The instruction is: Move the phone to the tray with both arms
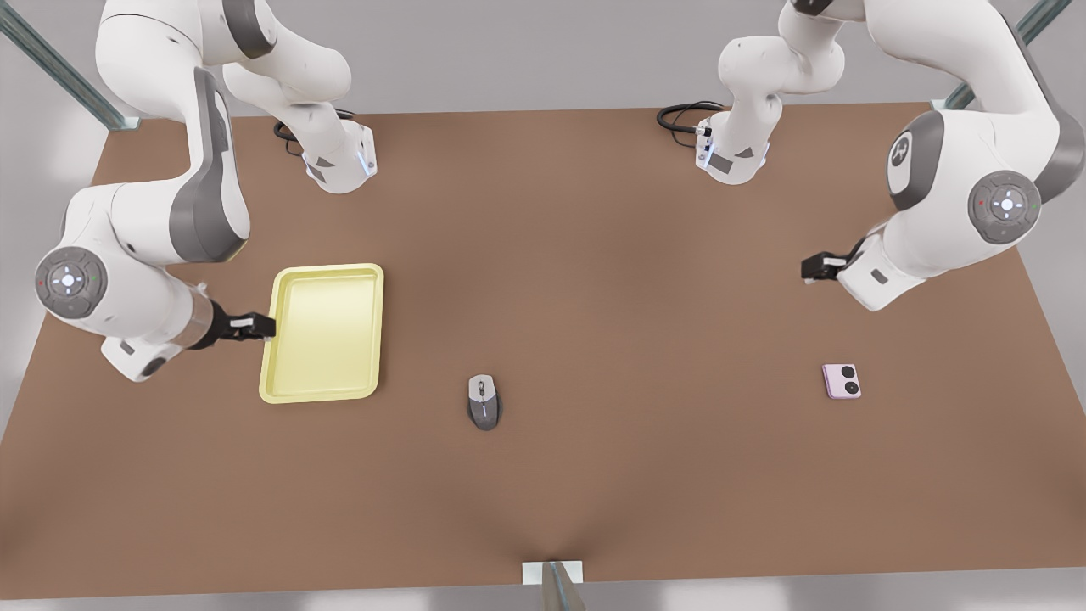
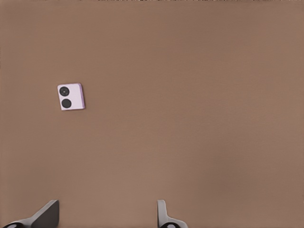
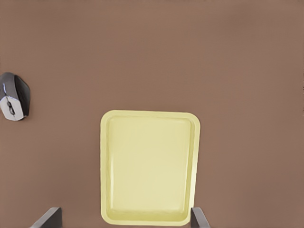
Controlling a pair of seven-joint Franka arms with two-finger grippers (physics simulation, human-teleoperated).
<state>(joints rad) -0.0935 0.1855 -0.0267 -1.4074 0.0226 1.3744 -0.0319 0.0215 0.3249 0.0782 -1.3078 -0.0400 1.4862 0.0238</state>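
Under the parted left gripper (image 2: 107, 216), phone (image 2: 71, 97); under right gripper (image 3: 126, 218), tray (image 3: 149, 167).

Left arm: on the front view's right, elbow bent, forearm angled down, wrist raised above the table. Left gripper (image 1: 813, 269) hangs in the air, fingers (image 2: 47, 214) spread apart, nothing between them. Right arm: on the front view's left, folded likewise, wrist low. Right gripper (image 1: 261, 326) is held clear of the surface, fingers (image 3: 50, 217) set wide apart, holding nothing.
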